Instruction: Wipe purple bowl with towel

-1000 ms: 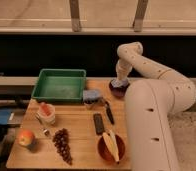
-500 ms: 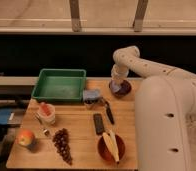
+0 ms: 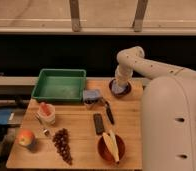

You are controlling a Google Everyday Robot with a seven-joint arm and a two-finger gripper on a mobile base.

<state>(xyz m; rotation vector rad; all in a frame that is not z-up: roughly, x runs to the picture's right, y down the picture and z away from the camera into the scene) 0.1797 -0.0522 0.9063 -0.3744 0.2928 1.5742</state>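
Swung a bit left since before, and now over the purple bowl (image 3: 120, 88) at the far right corner of the table (image 3: 81, 135): the gripper (image 3: 121, 86). Too hidden to tell about any towel. Nearby, a green tray (image 3: 59, 84).

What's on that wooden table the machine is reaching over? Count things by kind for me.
Bowls: 2 – purple bowl under the gripper, orange bowl
Tray: 1 – green tray
Fruit: 3 – apple, grapes, banana
Cup: 1 – cup
Dark tools: 2 –
Total: at least 10
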